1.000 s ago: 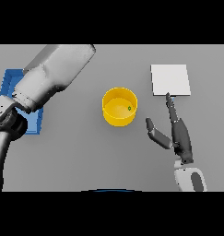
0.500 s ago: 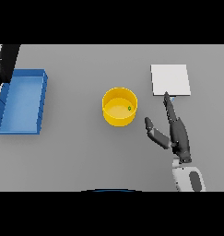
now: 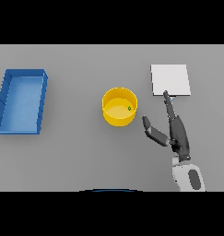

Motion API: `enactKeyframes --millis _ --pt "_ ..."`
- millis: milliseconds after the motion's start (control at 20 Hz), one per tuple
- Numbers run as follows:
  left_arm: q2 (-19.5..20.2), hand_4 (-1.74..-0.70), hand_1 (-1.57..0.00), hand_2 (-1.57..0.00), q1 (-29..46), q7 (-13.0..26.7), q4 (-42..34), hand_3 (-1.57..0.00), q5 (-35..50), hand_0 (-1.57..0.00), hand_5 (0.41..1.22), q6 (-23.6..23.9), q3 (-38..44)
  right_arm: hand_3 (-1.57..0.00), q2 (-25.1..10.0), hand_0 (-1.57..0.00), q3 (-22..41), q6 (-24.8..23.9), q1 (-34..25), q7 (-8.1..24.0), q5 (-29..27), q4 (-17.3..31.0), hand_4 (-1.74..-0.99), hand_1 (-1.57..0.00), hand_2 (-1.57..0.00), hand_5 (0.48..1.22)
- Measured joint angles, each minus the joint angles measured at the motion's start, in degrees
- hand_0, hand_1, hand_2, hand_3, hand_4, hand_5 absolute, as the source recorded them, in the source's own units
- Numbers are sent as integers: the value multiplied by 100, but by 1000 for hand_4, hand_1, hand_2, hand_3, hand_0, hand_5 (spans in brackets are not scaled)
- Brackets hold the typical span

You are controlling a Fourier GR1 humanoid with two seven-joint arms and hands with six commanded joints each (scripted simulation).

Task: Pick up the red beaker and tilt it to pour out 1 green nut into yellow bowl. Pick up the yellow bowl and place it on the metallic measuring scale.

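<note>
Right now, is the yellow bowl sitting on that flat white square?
No, the yellow bowl stands on the grey table, well apart from the white square scale and to its left in the head view.

Yellow bowl (image 3: pixel 119 107) stands upright near the table's centre, holding one small green nut (image 3: pixel 129 109) against its right inner wall. Metallic measuring scale (image 3: pixel 170 79), a flat pale square, lies toward the table's far right.

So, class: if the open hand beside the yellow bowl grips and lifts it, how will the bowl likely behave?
The yellow bowl looks rigid with upright walls, so it probably keeps its shape. Wide and low, it seems unlikely to tip. The green nut inside may slide if tilted.
</note>
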Motion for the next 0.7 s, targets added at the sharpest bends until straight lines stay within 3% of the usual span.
enactKeyframes --millis 150,300,450,600,700 --pt "0 -1741 -1571 -1571 688 323 -836 -1480 427 -1571 1221 200 194 1 -61 1 36 -14 92 -139 98 -9 -1041 1 1 650" --pt "-68 -1741 -1571 -1571 1608 958 -1998 -1442 772 -1571 1221 347 234 1 -99 1 22 56 109 -135 37 -60 -1020 1 1 645" --pt "-212 -1741 -1571 -1571 2344 1078 -2838 -1455 967 -1571 1221 650 252 1 -79 1 22 80 74 -77 12 0 -1015 1 1 646" --pt "-334 -1741 -1571 -1571 2753 1193 -3302 -1512 1087 -1571 1221 822 283 1 -102 1 -3 152 149 -234 -97 2 -1004 1 1 648" --pt "-421 -1741 -1571 -1571 3079 1260 -3625 -1533 1156 -1571 1173 913 277 1 -67 1 10 135 135 -250 -81 70 -1006 1 1 647"
